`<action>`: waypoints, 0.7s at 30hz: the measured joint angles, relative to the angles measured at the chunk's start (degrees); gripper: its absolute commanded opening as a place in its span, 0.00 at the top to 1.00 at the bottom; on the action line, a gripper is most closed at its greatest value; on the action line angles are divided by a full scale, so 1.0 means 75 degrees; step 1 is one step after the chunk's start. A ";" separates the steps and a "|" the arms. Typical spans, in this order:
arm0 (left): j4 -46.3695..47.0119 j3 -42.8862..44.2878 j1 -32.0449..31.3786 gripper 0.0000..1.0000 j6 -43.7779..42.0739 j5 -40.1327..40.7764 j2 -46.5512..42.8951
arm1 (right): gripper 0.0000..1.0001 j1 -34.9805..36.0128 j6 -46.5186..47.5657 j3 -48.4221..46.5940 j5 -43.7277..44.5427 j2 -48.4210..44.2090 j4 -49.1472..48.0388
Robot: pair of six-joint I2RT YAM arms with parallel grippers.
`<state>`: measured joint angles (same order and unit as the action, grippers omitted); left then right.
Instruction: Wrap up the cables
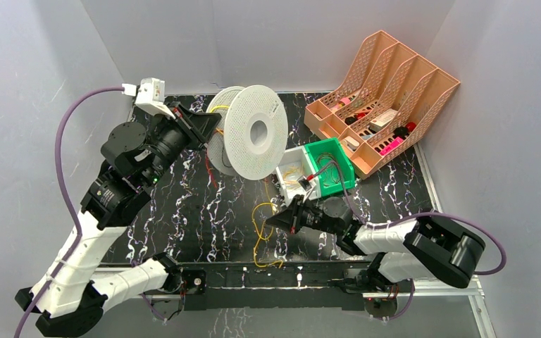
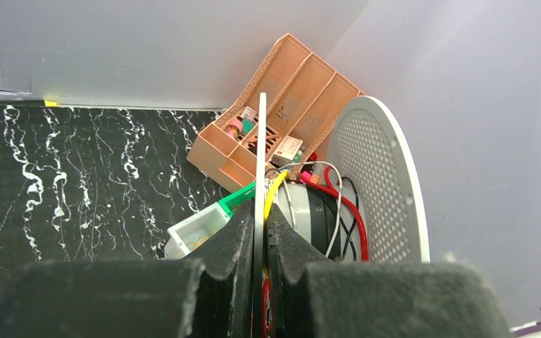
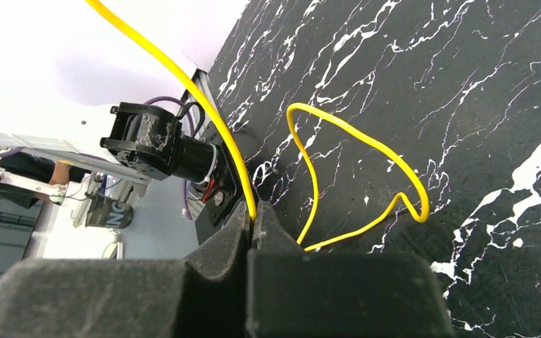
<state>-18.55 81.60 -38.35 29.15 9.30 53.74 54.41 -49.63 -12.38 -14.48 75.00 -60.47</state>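
A white perforated spool (image 1: 256, 132) is held up in the air above the back of the table by my left gripper, with red, white and black wires round its hub (image 2: 324, 218). My left gripper (image 1: 203, 130) is shut on the spool's thin left flange (image 2: 261, 141). A yellow cable (image 2: 276, 186) runs beside that flange into the jaws of the left gripper (image 2: 260, 211). Near the front centre, my right gripper (image 1: 276, 220) is shut on a yellow cable (image 1: 257, 232). In the right wrist view this cable (image 3: 366, 141) enters the gripper (image 3: 253, 210) from above and loops loosely over the black marbled table (image 3: 465, 84).
A white box (image 1: 292, 169) and a green bin (image 1: 332, 151) holding wires sit right of the spool. A peach slotted organiser (image 1: 387, 91) lies at the back right. Grey walls close in the back and both sides. The black front rail (image 1: 253, 274) runs along the near edge.
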 measured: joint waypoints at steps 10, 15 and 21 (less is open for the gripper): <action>0.0085 0.0020 0.0000 1.00 -0.0306 0.0868 0.0338 | 1.00 0.0172 0.0175 -0.0044 0.0236 -0.1343 0.1501; 0.0321 -0.0160 0.0000 1.00 -0.0577 0.1475 0.0580 | 1.00 0.0560 0.0414 -0.0466 0.0533 -0.2151 0.2853; 0.0420 -0.0542 0.0000 1.00 -0.0918 0.2133 0.0930 | 1.00 0.1183 0.0796 -0.1513 0.1046 -0.2879 0.4450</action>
<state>-15.40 77.54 -38.35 22.26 25.30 60.71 63.29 -43.66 -23.73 -6.63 53.41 -27.09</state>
